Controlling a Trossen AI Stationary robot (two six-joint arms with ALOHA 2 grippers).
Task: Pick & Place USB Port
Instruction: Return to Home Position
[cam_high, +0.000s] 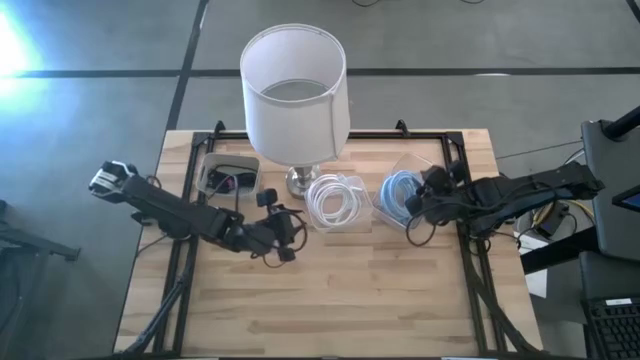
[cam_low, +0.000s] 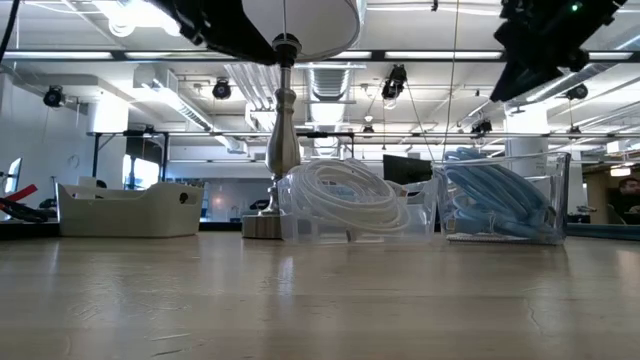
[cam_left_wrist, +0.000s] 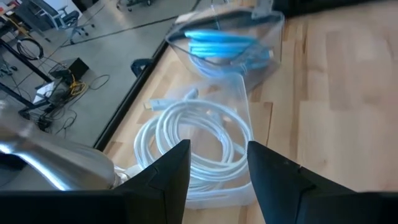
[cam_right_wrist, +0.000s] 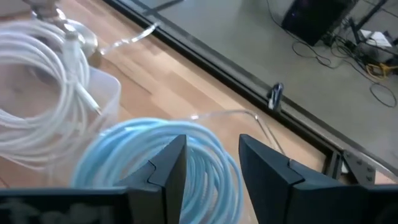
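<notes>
Both claws empty, cables in their bins.
The left gripper (cam_high: 288, 236) hangs with fingers narrowly parted at the white cable's (cam_high: 335, 198) seven o'clock. The right gripper (cam_high: 417, 205), fingers also parted, hovers over the light blue cable (cam_high: 398, 188), which is coiled in the clear bin (cam_low: 556, 190) at the lamp's (cam_high: 293, 90) four o'clock.

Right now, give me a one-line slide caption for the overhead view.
Left tool beside the white cables, right tool over the light blue cables, both coils binned near a lamp.
</notes>
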